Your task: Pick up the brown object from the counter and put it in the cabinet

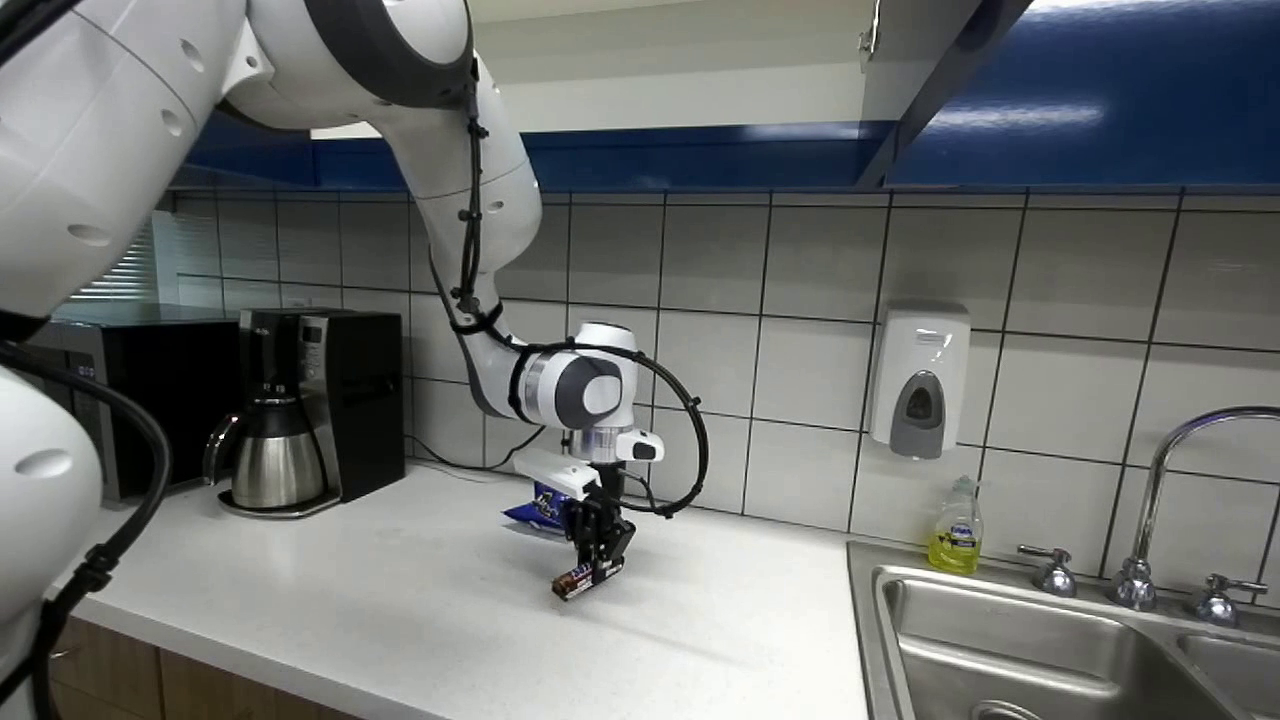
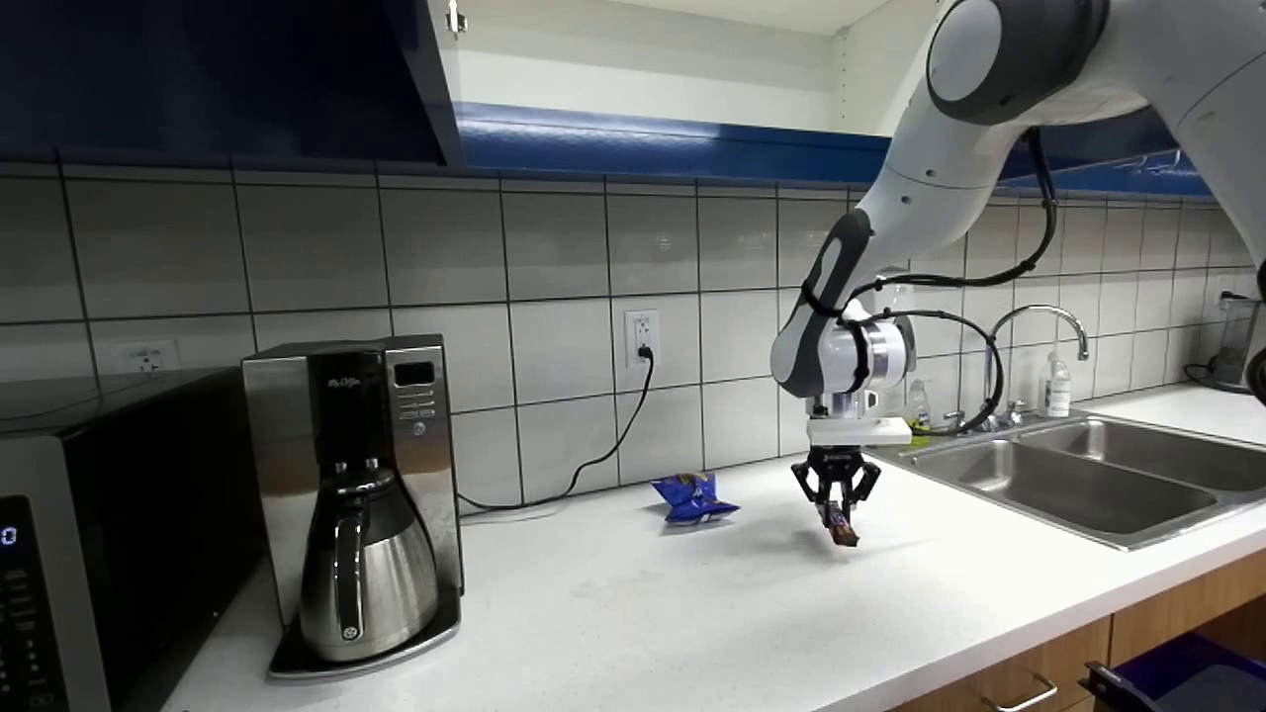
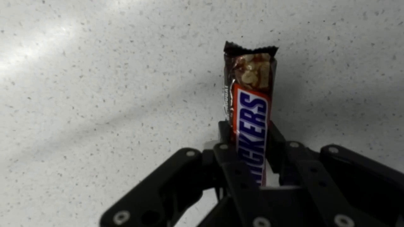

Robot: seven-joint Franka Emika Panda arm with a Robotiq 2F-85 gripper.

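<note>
The brown Snickers bar is between the fingers of my gripper, low over the white counter. In an exterior view the bar hangs tilted below the fingertips; I cannot tell whether its lower end touches the counter. In the wrist view the fingers press both long sides of the bar, and its near end is hidden by the gripper. The upper cabinet shows its pale inside, also in an exterior view, above a blue bottom edge.
A blue snack bag lies near the tiled wall, behind the gripper. A coffee maker and a microwave stand at one end. A sink with a faucet is at the other. A blue cabinet door stands open.
</note>
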